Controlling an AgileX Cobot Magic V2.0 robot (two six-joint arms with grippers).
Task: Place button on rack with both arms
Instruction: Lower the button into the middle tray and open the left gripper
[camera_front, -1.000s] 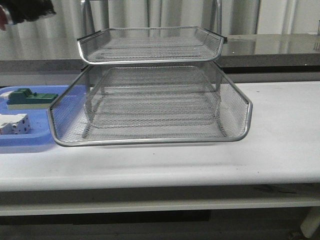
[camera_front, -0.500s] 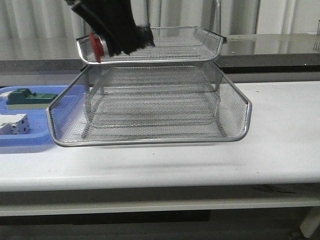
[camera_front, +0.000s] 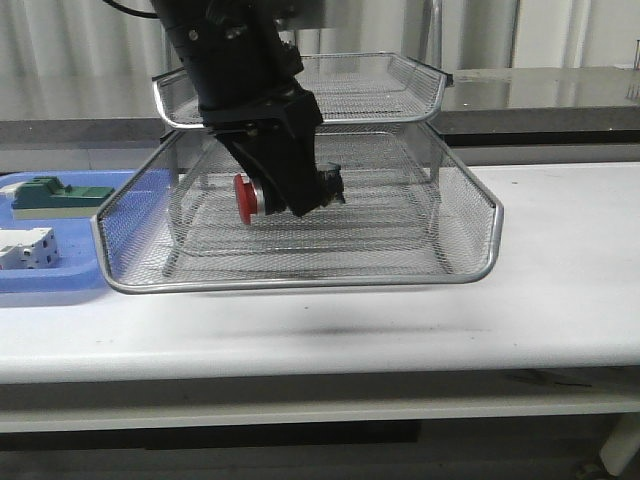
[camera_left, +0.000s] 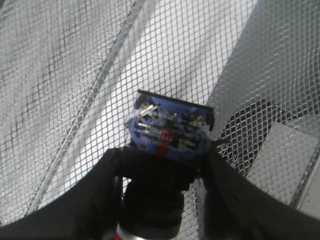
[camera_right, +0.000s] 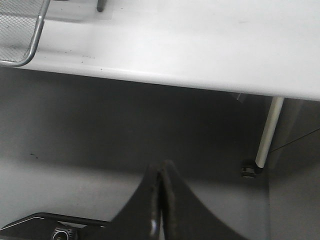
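**Button held over the big mesh tray**

Left gripper (camera_front: 290, 195) is clamped on the button (camera_front: 252, 198), red head poking out sideways, blue back end (camera_left: 167, 131) sticking past the fingertips. All around and under it is the rack (camera_front: 470, 265), in its wide pulled-out tray. Right gripper (camera_right: 161, 200) sits pinched together, off past the table (camera_right: 200, 45) edge, holding nothing.
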